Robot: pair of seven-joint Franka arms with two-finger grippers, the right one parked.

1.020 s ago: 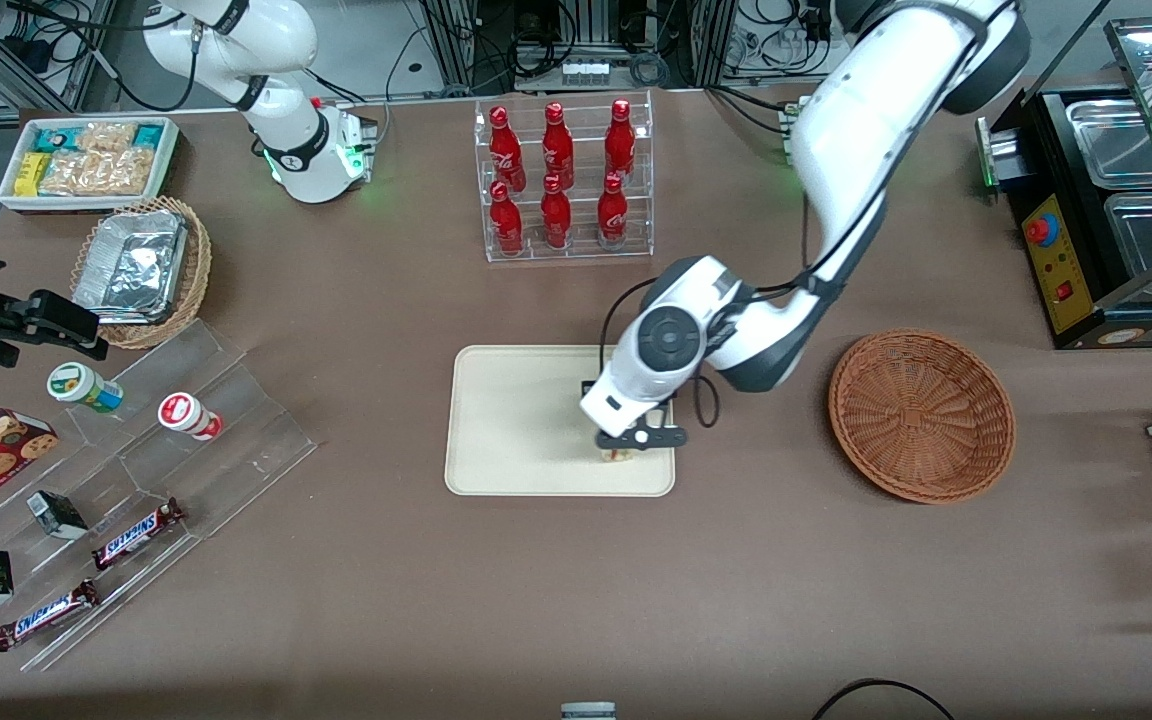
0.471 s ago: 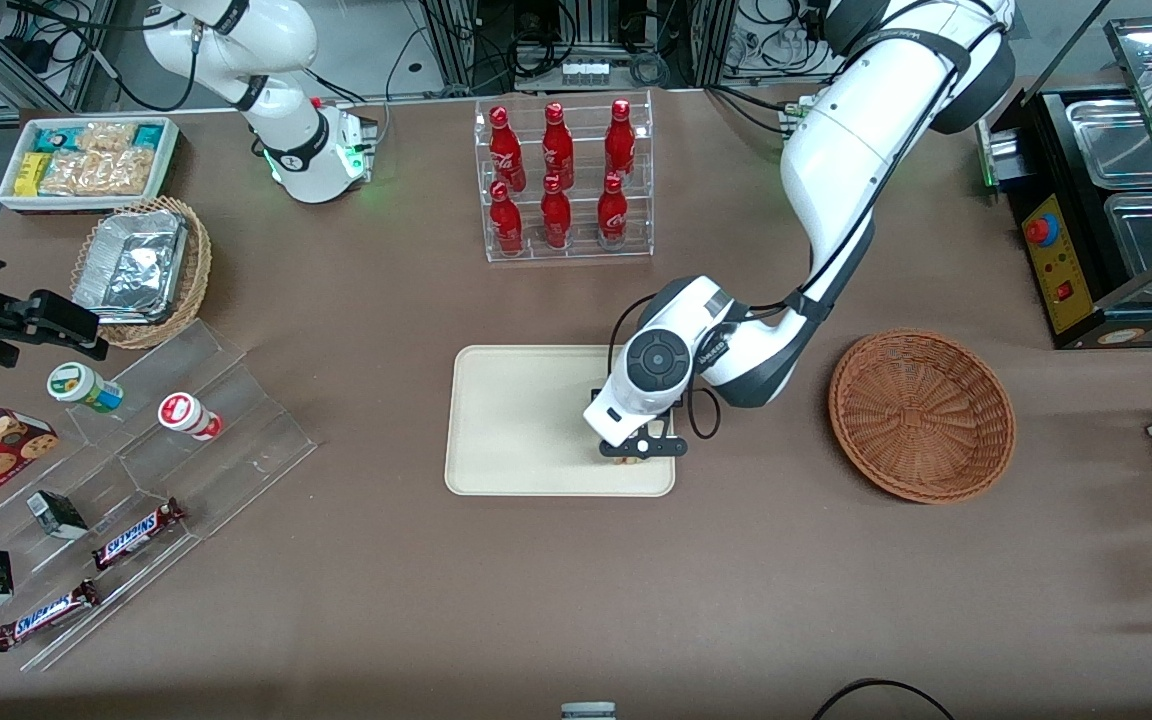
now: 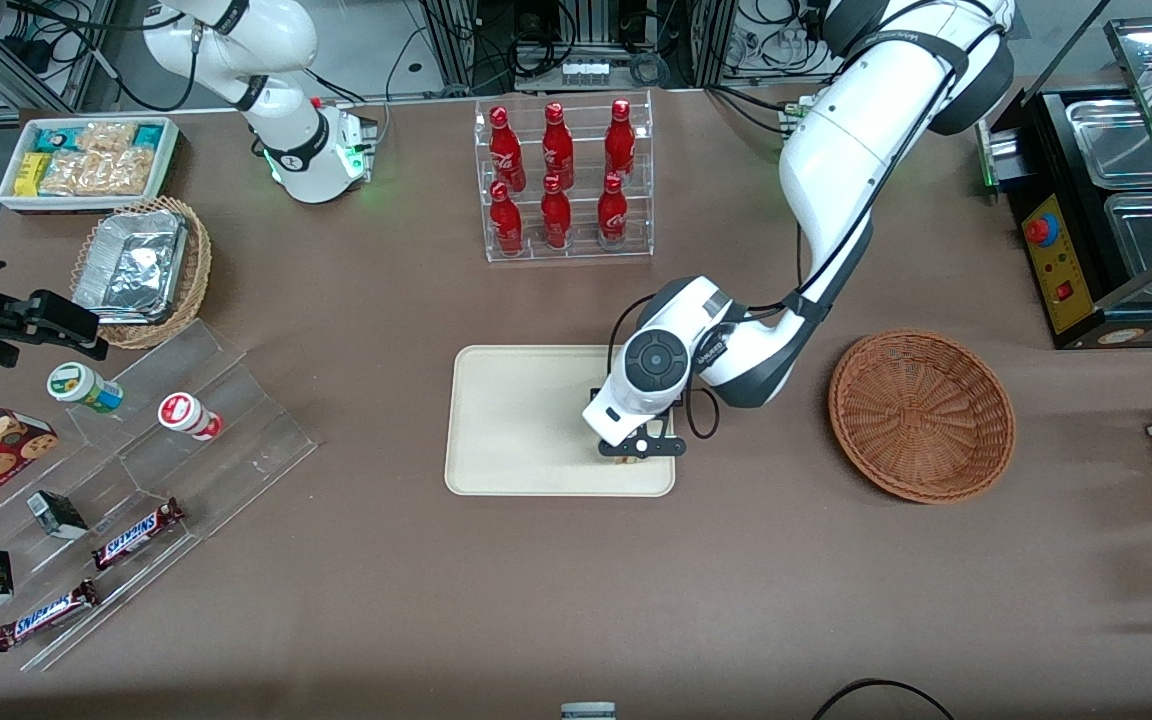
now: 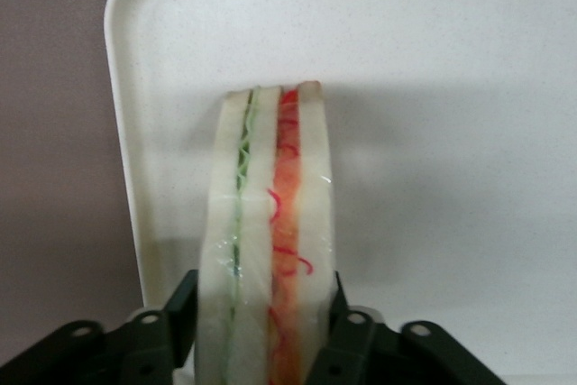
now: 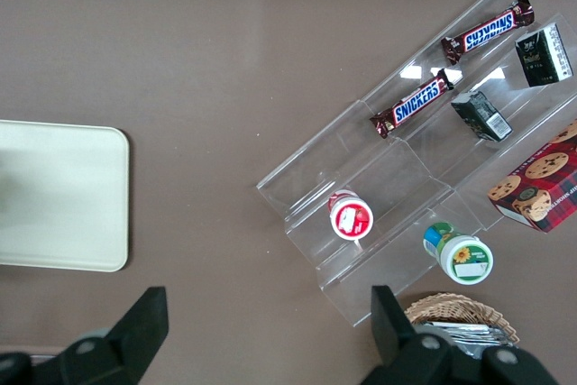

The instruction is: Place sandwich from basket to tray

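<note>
Now I see the sandwich (image 4: 268, 250) standing on edge: three pale bread slabs with a thin green line and a broader red-orange layer between them. My gripper (image 3: 633, 448) is clamped on it, a black finger (image 4: 180, 308) pressed against each bread face, over the tray (image 3: 516, 420) at the corner nearer the front camera and the basket (image 3: 921, 414). The cream tray lies beside the reddish-brown woven basket. On the clear stepped stand two bars (image 5: 412, 104) read SNICKERS.
</note>
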